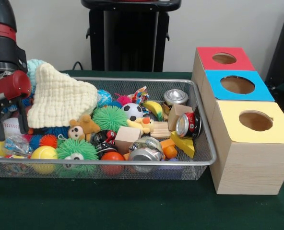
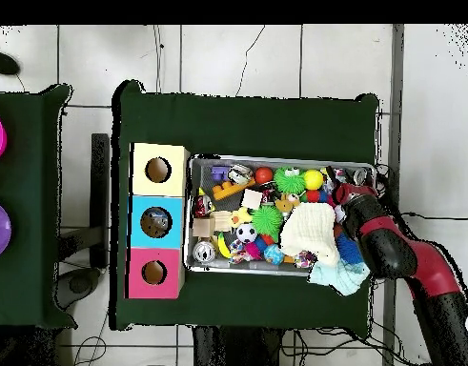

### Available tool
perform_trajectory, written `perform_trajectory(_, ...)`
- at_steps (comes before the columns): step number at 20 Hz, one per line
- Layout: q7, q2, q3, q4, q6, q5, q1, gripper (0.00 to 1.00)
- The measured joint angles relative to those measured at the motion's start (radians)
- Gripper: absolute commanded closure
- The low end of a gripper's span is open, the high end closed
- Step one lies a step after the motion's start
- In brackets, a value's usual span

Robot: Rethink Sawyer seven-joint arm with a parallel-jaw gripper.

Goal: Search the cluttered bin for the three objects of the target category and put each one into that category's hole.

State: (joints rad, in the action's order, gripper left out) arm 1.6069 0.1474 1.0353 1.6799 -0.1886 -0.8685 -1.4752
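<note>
The pincer (image 1: 10,120) hangs at the left end of the wire bin (image 1: 205,160) in the front view, its dark fingers (image 1: 22,117) pointing down into the clutter; whether they stand apart or together I cannot tell from here. Just below it lies crinkled clear plastic (image 1: 15,143), possibly a bottle, though I cannot be sure. Right beside the pincer a cream knitted cloth (image 1: 60,100) is draped over the toys. Further along from it sit a green spiky ball (image 1: 109,118), a small soccer ball (image 1: 132,111) and a red can (image 1: 189,124) whose lettering is too small to read. Well away from the pincer, past the bin's far end on the green worktop (image 1: 132,206), stands the blue-topped box with its round hole (image 1: 237,85), between the red and yellow ones.
</note>
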Motion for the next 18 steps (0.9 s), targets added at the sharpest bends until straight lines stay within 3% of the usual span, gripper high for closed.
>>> perform_trajectory(18, 0.000, -0.052, 0.023, 0.000, 0.000, -0.017, 0.003, 0.00)
